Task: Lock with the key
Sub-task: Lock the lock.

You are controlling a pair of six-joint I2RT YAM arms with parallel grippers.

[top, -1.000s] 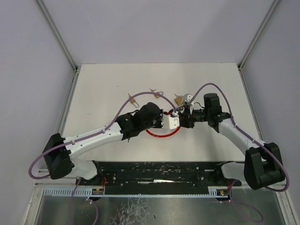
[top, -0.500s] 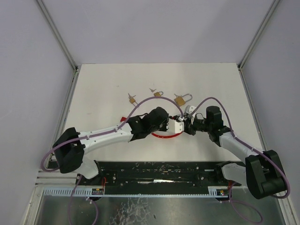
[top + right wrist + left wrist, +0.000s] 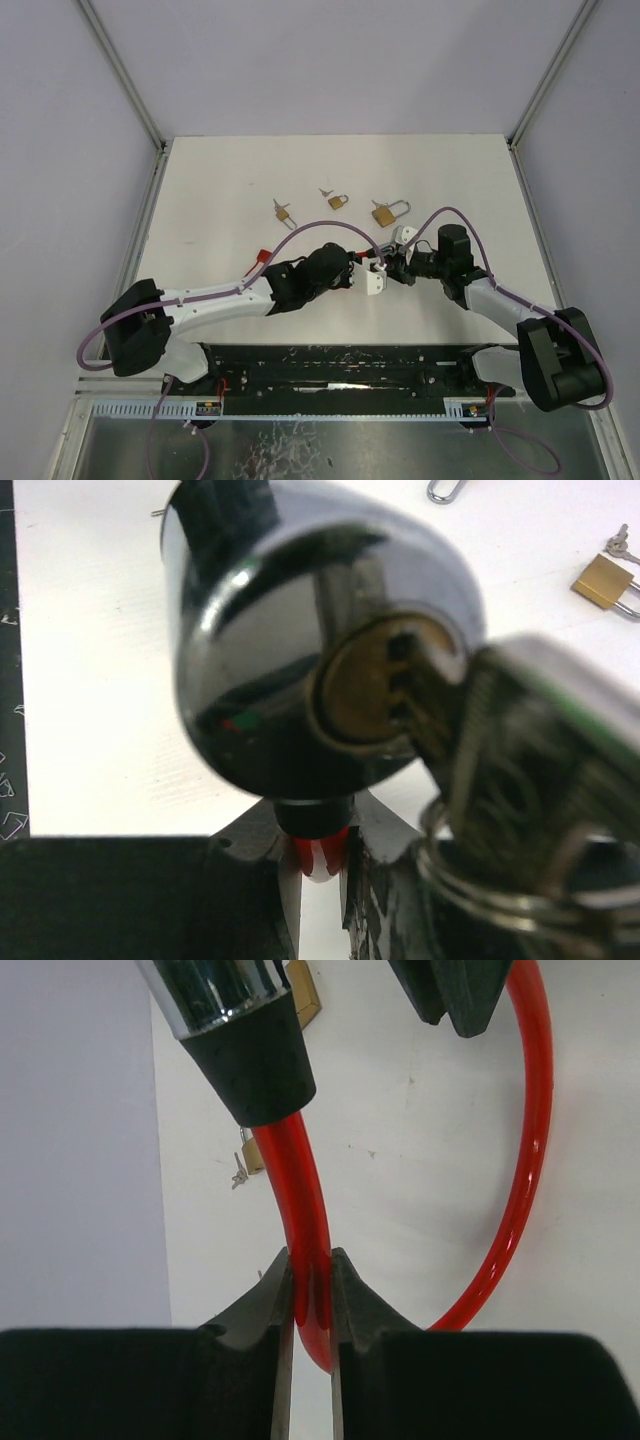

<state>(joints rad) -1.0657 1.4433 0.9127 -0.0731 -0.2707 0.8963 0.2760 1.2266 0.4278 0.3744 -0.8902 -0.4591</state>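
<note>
The cable lock [image 3: 374,279] is held off the desk [image 3: 220,190] near its front middle, between the two arms. In the left wrist view its chrome barrel [image 3: 210,990] runs slantwise, long axis from the upper left down to a black collar [image 3: 258,1065], out of which the red cable [image 3: 525,1140] comes. The cable curves down, turns at the bottom and sweeps up the right side in a wide loop. The left gripper [image 3: 312,1272] has its fingers closed on the cable a little way below the collar, pads pressed to either side.

In the right wrist view the barrel's keyed end faces the camera: a round, mirror-bright face with a brass keyway [image 3: 385,685] at its middle. The key [image 3: 535,780] meets the keyway from the lower right, its bow blurred (how deep the blade sits cannot be told), with a key ring [image 3: 470,900] hanging under it. The right gripper [image 3: 316,852] has its fingers pinched on a bit of red cable under a black collar.

Three brass padlocks [image 3: 338,202] lie in a row farther out on the desk, well apart from the lock.
</note>
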